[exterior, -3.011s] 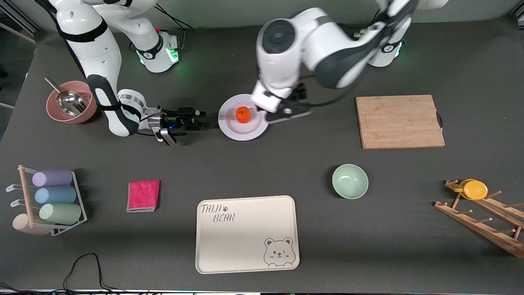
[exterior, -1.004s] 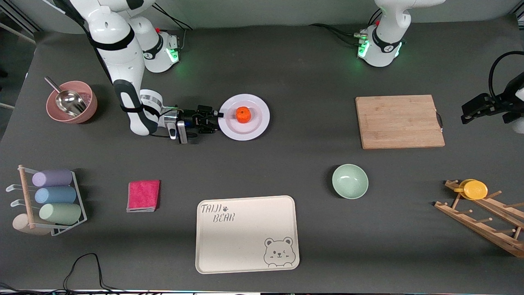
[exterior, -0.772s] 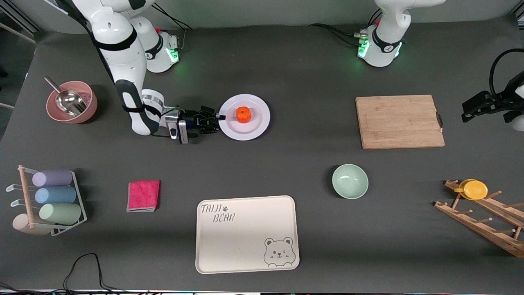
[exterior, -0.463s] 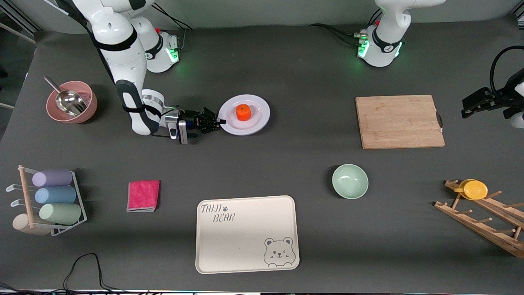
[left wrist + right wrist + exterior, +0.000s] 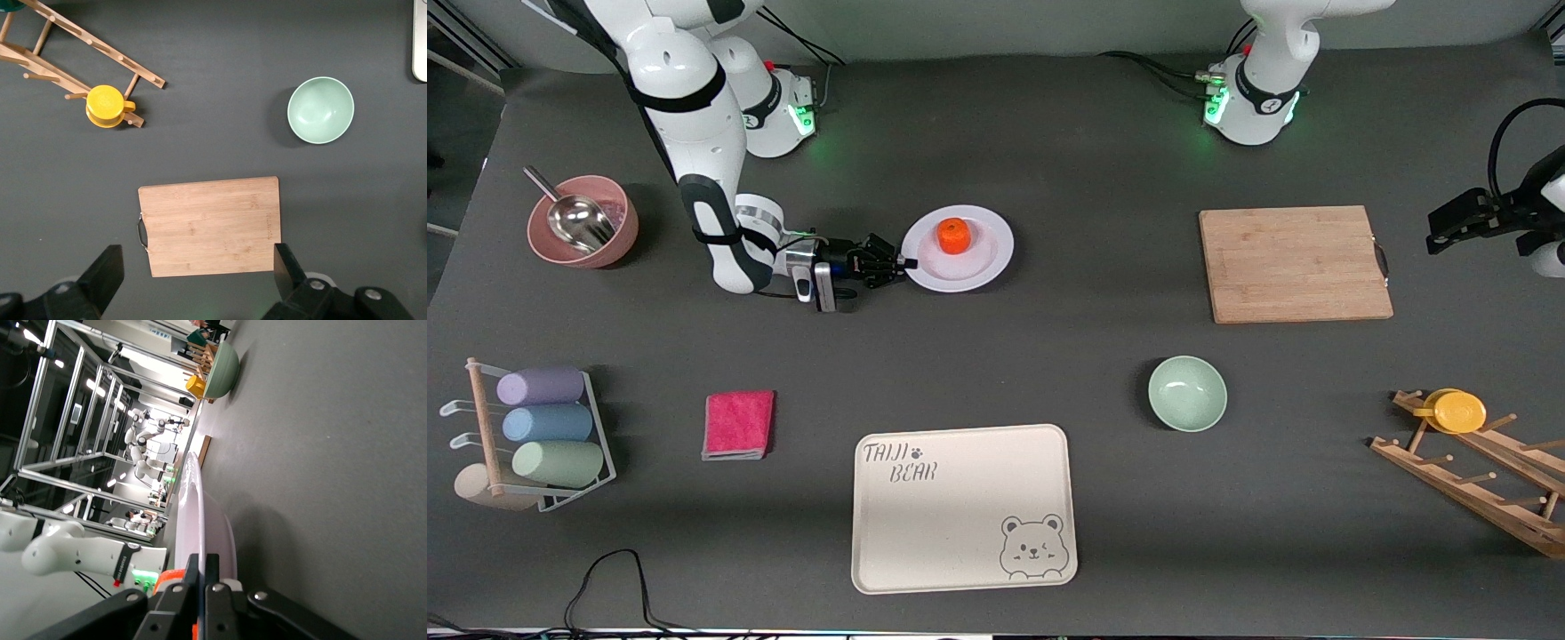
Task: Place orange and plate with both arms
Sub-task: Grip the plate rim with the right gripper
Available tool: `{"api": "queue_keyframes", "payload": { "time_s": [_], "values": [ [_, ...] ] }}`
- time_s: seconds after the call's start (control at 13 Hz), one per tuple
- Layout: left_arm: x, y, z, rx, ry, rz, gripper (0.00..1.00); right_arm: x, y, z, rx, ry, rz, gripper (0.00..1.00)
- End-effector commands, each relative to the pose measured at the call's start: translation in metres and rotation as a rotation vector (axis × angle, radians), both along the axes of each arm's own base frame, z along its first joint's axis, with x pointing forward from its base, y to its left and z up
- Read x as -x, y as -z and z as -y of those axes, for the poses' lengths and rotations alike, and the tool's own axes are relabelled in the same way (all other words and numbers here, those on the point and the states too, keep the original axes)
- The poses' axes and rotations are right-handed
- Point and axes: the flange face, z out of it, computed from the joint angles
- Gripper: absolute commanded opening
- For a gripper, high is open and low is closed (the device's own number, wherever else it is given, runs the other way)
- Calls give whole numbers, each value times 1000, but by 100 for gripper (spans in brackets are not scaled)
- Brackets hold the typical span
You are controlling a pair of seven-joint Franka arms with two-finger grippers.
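Note:
The white plate (image 5: 985, 255) lies mid-table between the two bases, with the orange (image 5: 954, 236) on it. My right gripper (image 5: 902, 263) reaches in low from the right arm's end and is shut on the plate's rim. The plate looks tipped, its gripped edge raised. In the right wrist view the two fingers (image 5: 193, 572) pinch the rim of the plate (image 5: 200, 513) edge-on, and the orange (image 5: 167, 581) shows just past them. My left gripper (image 5: 1463, 222) hangs open and empty over the table's left-arm end; in the left wrist view (image 5: 198, 280) it is above the cutting board.
A wooden cutting board (image 5: 1294, 264) (image 5: 210, 227) lies toward the left arm's end. Nearer the front camera are a mint bowl (image 5: 1187, 394) (image 5: 320, 110), a beige bear tray (image 5: 960, 507), a pink cloth (image 5: 738, 424), a cup rack (image 5: 538, 436) and a wooden rack with a yellow cup (image 5: 1458, 412). A pink bowl with a scoop (image 5: 583, 222) stands beside the right arm.
My left arm has drawn back from the plate to its end of the table. My right gripper moved in and shut on the plate's rim; the plate tipped and the orange shifted slightly.

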Motion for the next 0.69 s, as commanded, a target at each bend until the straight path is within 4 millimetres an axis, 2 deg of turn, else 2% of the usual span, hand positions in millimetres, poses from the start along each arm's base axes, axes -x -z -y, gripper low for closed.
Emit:
{"api": "queue_keyframes", "payload": {
  "time_s": [0.0, 0.31, 0.62],
  "values": [
    [9, -6, 0, 19, 18, 0, 100, 8, 17, 4, 28, 20, -200, 0],
    [9, -6, 1, 19, 20, -2, 100, -4, -3, 5, 6, 22, -391, 0],
    [9, -3, 2, 19, 21, -9, 100, -46, -49, 26, 3, 8, -385, 0]
  ]
}}
